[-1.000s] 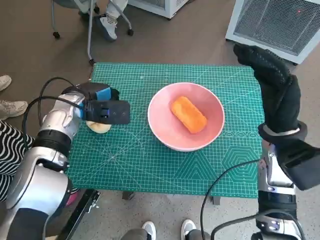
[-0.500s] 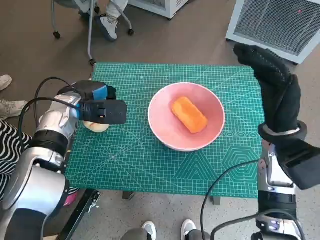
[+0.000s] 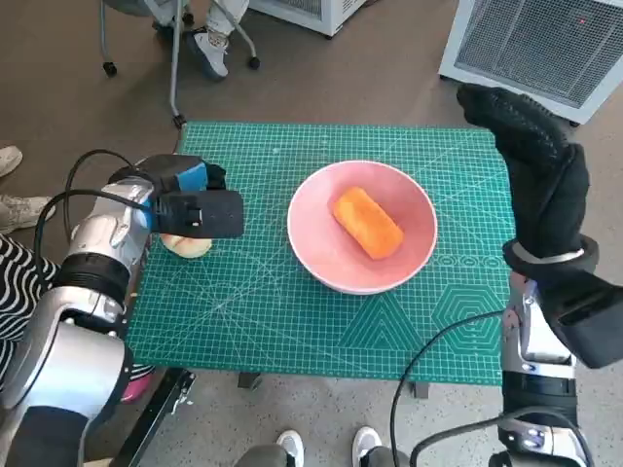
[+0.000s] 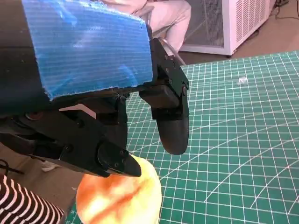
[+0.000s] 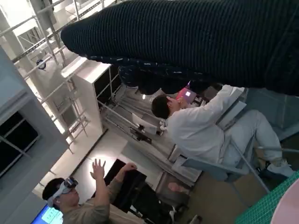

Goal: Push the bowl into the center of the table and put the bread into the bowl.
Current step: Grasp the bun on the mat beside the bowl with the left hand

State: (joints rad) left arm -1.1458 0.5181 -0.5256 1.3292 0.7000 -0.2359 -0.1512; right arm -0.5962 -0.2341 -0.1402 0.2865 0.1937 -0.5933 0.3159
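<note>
Pink bowl [image 3: 362,226] sits about mid-table on the green cutting mat [image 3: 282,311], w/ the orange bread [image 3: 367,222] lying inside it. Left hand [image 3: 200,209] hovers near the mat's left edge over a pale round fruit [image 3: 187,245] — fingers [image 4: 170,123] mostly closed, holding nothing. Right hand [image 3: 535,175] is raised upright off the table's right side; glove extended, nothing in it. People sit in the background of the right wrist view.

You'll find the bread [image 3: 368,222] in the bowl [image 3: 321,258] mid-table [image 3: 292,331]; at nine o'clock, a round fruit [image 3: 187,245] under the left hand [image 3: 195,204].
</note>
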